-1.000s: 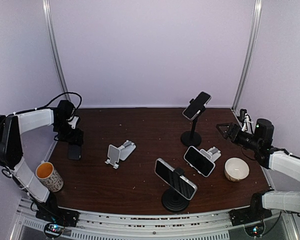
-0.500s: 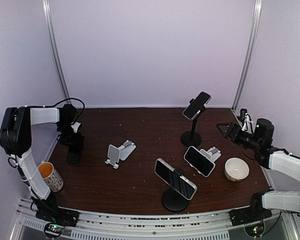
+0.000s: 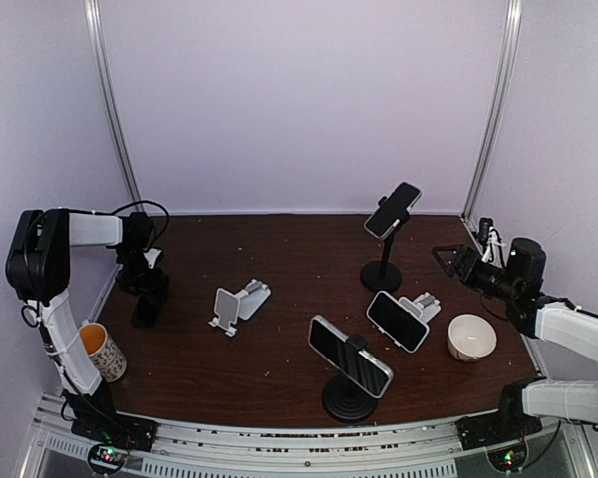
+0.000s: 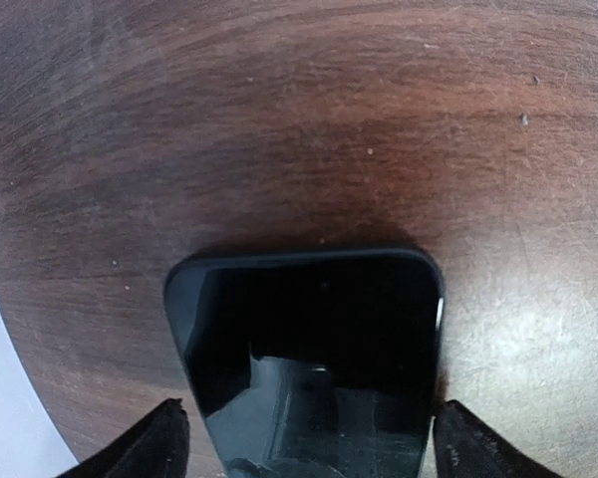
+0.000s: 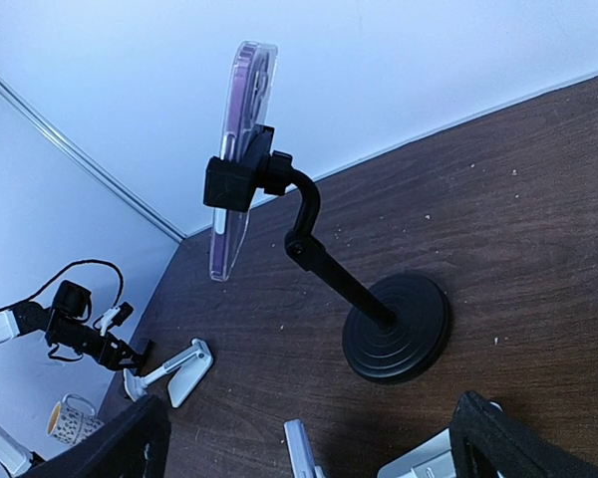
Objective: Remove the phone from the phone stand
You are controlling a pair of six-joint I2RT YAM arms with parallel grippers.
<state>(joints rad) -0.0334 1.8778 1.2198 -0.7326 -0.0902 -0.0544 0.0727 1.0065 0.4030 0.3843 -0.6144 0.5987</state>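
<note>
At the far left of the table [image 3: 279, 249], under my left gripper [image 4: 304, 438], the phone [image 4: 309, 349] lies flat on the wood, off any stand. It is a slab of glossy black glass with rounded corners, and its screen mirrors my wrist above it. The wood is dark brown, fine-grained and dotted with pale crumbs. My black fingers [image 4: 159, 443] stand spread wide, one at each long edge of the phone. Whether they press on it or hang just clear of it I cannot tell.

To the right of the phone, apart from it, sits a white plastic stand [image 3: 239, 302], a small folded wedge, empty. A mug [image 3: 98, 351] with an orange-coloured inside stands near the front left corner, close to my left arm.

My right gripper [image 3: 447, 259] hangs at the right edge of the table, jaws flung wide with nothing between them. Before it rises a tall black stand [image 5: 394, 329] with a ribbed round base, a bent stem and a clamp. The clamp grips a clear-cased phone [image 5: 237, 149], purple-tinted, nearly upright. Nearer the front, a second black stand [image 3: 349, 398] on a round base carries a tilted phone [image 3: 349, 356]. A third phone [image 3: 397, 321] leans on a second white stand [image 3: 426, 304], with a cream bowl [image 3: 471, 337] just beside it.
</note>
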